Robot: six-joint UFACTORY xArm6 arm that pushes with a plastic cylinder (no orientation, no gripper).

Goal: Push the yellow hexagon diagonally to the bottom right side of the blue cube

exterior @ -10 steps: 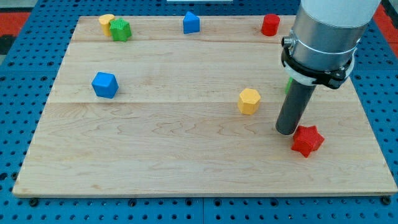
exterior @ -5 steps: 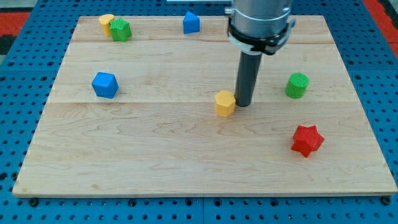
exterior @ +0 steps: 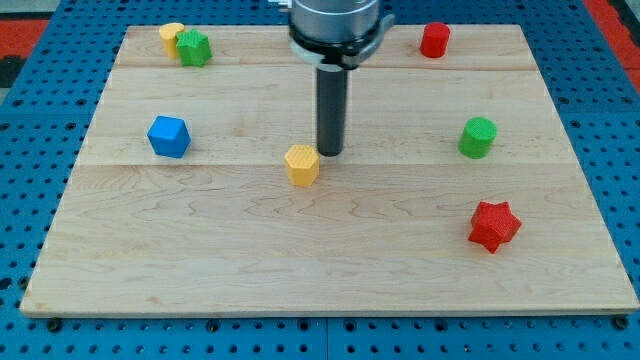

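Note:
The yellow hexagon (exterior: 301, 164) lies near the middle of the wooden board. My tip (exterior: 329, 151) stands just to its upper right, touching or nearly touching it. The blue cube (exterior: 168, 136) sits at the view's left, well to the left of the hexagon and a little higher. The rod comes down from the view's top and hides the blue block that stood at the top edge.
A green cylinder (exterior: 478, 137) and a red star (exterior: 494, 225) are at the view's right. A red cylinder (exterior: 434, 40) is at the top right. A yellow block (exterior: 171, 36) and a green block (exterior: 194, 47) sit together at the top left.
My tip has swept from the right side near the red star leftward across the board. It has pushed the yellow hexagon to the left, closer to the blue cube.

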